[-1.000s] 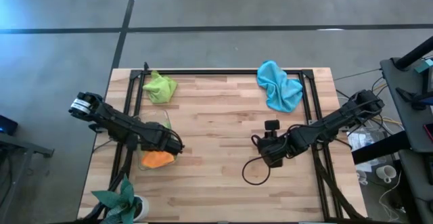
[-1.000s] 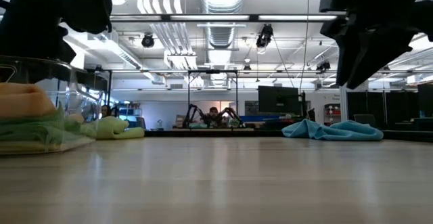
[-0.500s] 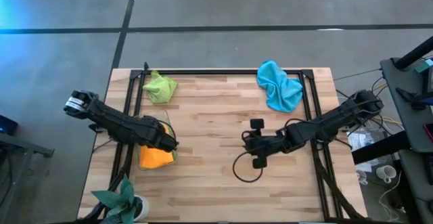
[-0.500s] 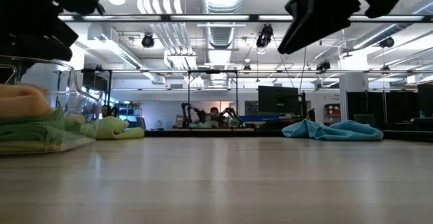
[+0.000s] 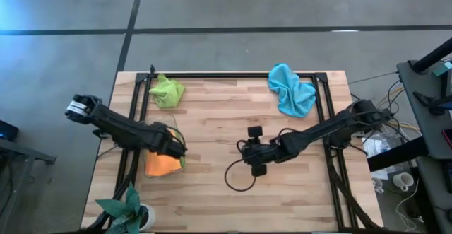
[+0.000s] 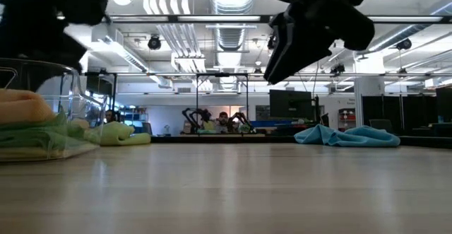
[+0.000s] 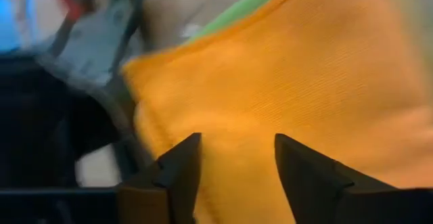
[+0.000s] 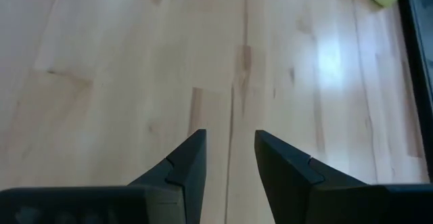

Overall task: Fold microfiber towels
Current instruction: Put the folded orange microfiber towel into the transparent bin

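A folded orange towel (image 5: pixel 161 165) lies on top of green towels in a clear container (image 6: pixel 67 92) at the table's left. My left gripper (image 7: pixel 237 149) is open just above the orange towel (image 7: pixel 304 68). I cannot tell whether it touches. A green towel's edge (image 7: pixel 247 6) shows beneath the orange one. My right gripper (image 8: pixel 230 146) is open and empty above bare wood near the table's middle (image 5: pixel 242 151). A crumpled lime green towel (image 5: pixel 167 91) lies at the far left. A crumpled light blue towel (image 5: pixel 291 89) lies at the far right.
A black metal frame (image 5: pixel 233 75) runs along the table's far edge and down both sides. A green plant (image 5: pixel 127 209) stands at the near left corner. A black cable loop (image 5: pixel 239 179) hangs below my right arm. Bare wood (image 5: pixel 212 121) lies between the arms.
My right gripper has swung toward the table's left edge, from right of the middle to the middle, staying above the table. My left gripper has moved a little toward the far edge, and more of the orange towel shows in the container.
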